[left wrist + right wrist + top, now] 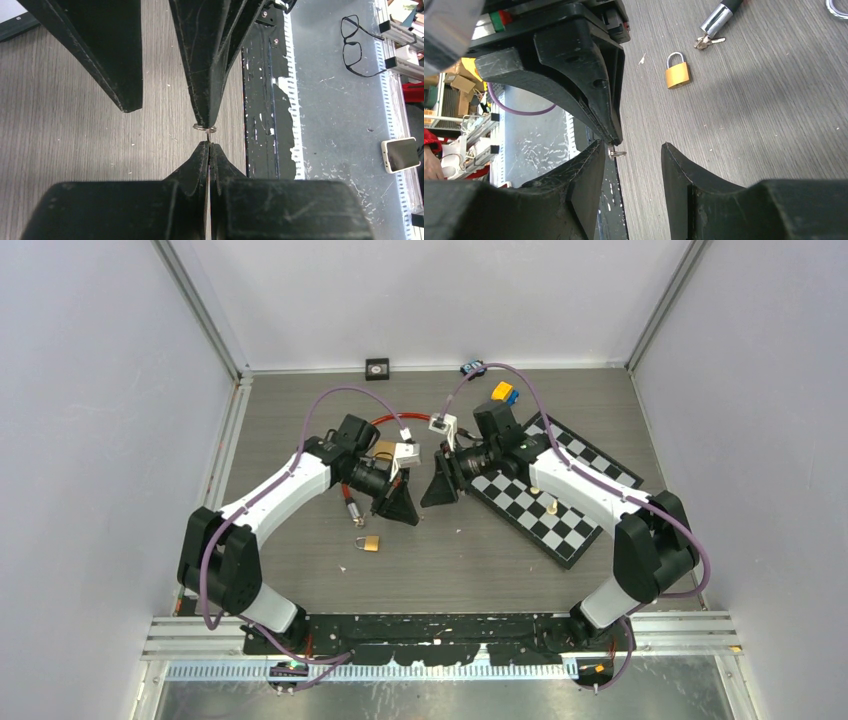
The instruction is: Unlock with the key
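My left gripper [208, 145] is shut on a small key [208, 136], held above the table. Only the key's end and its wire ring [205, 129] stick out past the fingertips. My right gripper [633, 145] faces it tip to tip and stands open. The key ring [617, 153] hangs just inside the right gripper's left finger [589, 170], close to or touching it. A brass padlock [370, 542] lies flat on the table below and in front of both grippers [408, 512] [432, 495], its shackle shut, also visible as the padlock [677, 72].
A cable lock with keys [350, 505] lies left of the grippers. A second brass padlock [383, 450] sits behind the left wrist. A checkerboard [560, 495] with two small pawns lies under the right arm. A blue-yellow block [503, 392] is at the back.
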You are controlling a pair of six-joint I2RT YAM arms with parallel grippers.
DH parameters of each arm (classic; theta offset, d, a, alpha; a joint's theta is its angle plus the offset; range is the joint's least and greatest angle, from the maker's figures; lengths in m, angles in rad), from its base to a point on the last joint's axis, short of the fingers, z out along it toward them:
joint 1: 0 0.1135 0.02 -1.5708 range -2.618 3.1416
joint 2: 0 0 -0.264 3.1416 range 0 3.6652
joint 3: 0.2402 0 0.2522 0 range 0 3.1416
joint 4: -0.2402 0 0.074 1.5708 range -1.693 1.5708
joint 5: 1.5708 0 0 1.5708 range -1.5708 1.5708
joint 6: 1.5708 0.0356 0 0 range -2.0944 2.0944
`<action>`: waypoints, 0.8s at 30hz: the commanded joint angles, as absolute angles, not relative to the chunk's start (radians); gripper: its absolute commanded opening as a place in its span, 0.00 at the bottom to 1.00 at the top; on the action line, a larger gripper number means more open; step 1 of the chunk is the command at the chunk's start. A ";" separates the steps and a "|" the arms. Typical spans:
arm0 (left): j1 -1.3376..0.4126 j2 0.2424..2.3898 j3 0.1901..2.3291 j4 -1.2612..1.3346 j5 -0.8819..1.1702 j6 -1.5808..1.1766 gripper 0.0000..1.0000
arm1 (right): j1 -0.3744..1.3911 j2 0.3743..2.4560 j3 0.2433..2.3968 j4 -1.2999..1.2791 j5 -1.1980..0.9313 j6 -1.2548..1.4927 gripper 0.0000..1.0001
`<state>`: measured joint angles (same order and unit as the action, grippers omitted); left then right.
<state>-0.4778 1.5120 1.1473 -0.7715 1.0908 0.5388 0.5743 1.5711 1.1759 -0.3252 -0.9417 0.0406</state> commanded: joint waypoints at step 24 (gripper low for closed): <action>-0.485 1.499 1.151 -0.785 1.073 0.567 0.00 | 0.649 1.608 1.204 -0.399 -0.965 -0.066 0.30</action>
